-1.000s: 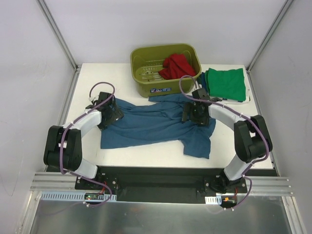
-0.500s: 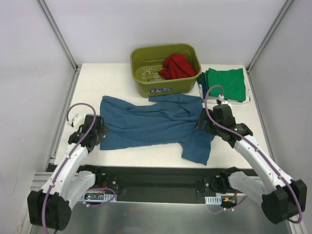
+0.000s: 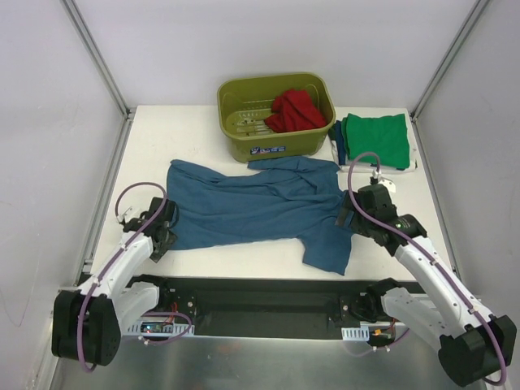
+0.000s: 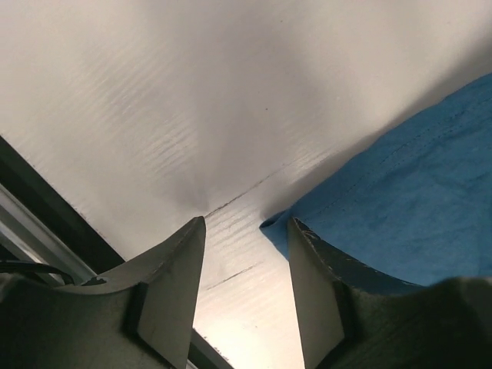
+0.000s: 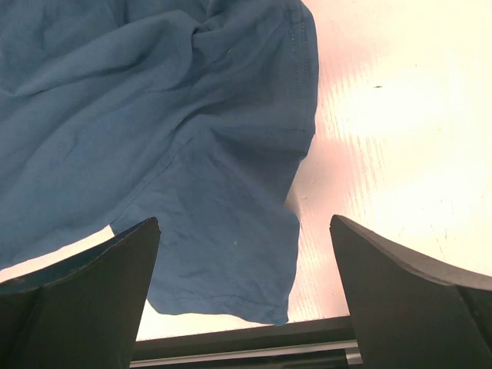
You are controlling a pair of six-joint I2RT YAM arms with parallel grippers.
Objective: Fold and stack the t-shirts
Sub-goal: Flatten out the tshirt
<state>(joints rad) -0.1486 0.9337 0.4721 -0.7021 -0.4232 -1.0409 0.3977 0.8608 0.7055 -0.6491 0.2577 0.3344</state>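
— Across the middle of the table [image 3: 203, 130] lies the teal tee [image 3: 260, 207], spread flat but wrinkled, with one flap reaching towards the near edge on the right.

— And the left gripper [image 4: 246, 224]?

— Down low at the tee's near-left corner, close to the table's near edge. Jaws closing, with bare white table showing in the gap. The tip of the hem sits just beside one jaw, and nothing is gripped.

— Right gripper [image 5: 242, 231]?

— Over the tee's right side, near the right edge. Jaws spread wide, holding nothing at all. Its own camera looks down on that flap, with its stitched hem and the white table beside it.

— What about the other shirts?

— The green tee [image 3: 375, 140] is folded flat in the far-right corner, just beyond the right arm. The red tee [image 3: 294, 110] is bunched up inside the tub [image 3: 268, 140] at the far edge.

— How close is the tub to the teal one?

— Just beside it: the tee's far edge comes right up to the tub's near wall. I can't tell if they touch.
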